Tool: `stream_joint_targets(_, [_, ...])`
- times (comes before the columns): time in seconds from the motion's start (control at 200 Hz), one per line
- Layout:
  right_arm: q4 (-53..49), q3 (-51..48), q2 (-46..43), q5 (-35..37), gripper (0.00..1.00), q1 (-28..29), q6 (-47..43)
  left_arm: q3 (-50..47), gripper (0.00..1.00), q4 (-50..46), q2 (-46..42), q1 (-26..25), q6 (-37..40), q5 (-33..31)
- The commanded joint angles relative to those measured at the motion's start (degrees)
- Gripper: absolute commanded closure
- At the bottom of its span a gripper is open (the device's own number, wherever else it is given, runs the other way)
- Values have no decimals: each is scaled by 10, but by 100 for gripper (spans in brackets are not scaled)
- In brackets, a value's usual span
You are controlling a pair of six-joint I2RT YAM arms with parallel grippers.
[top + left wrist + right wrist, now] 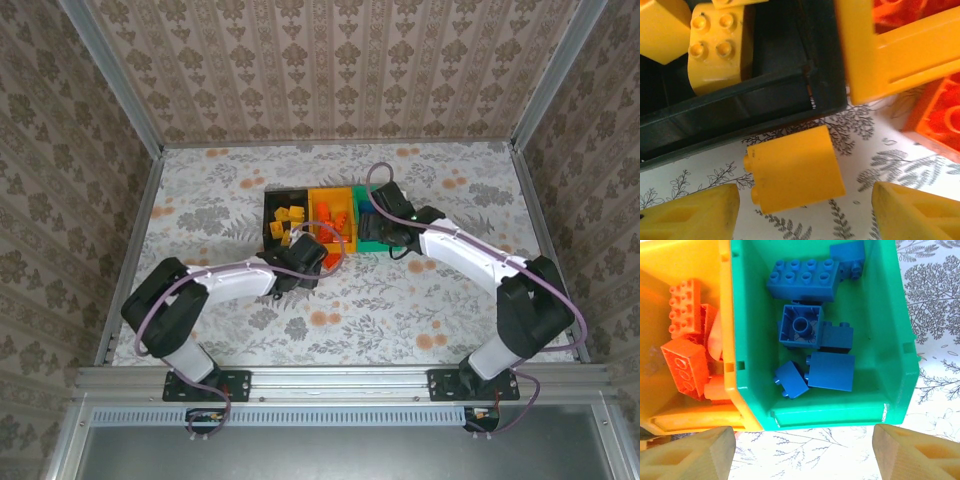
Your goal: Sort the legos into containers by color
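No readable text, label or number; just tiny illegible white marks (811,98) on a corner of the black bin (765,97)

Top external: high behind the arm bases (205,380), facing down and forward; far off, the whole table (430,310) framed, containers (311,205) just past centre toward 12 o'clock.
Left wrist: straight down, very near, over the black bin (740,117), its front wall.
Right wrist: straight down, near, over the green bin (890,355).
Shared: orange-yellow bin (865,55), at 2 o'clock for the left wrist, 9 o'clock for the right wrist.
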Motion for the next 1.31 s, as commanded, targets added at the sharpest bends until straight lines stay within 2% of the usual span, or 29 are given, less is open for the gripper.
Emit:
stream_joint_targets(0.0, [15,-7,-26,3,26,2,0,7,30,25,12,-1,-9,-37])
stream_joint_targets(0.24, [20,-12,-47,4,26,2,-5,-4,31,73,48,3,-8,-31])
stream_joint_targets(0.37, [20,-14,-54,5,26,2,-4,-17,41,100,53,6,-8,-24])
stream_joint_targets(0.625, [21,-21,-61,9,26,2,0,-34,61,88,18,-4,-15,-26])
stream_joint_targets(0.825, [23,-30,-64,3,26,1,6,-69,63,32,-97,-44,-44,-34])
stream_joint_targets(0.985, [33,-55,-71,-2,26,3,17,-69,62,-26,-210,-48,-52,-32])
stream_joint_targets(1.145, [36,-75,-77,-3,26,4,24,-28,61,-60,-256,8,-23,0])
stream_joint_targets(1.3, [34,-87,-81,-1,26,9,30,35,61,-50,-215,90,14,45])
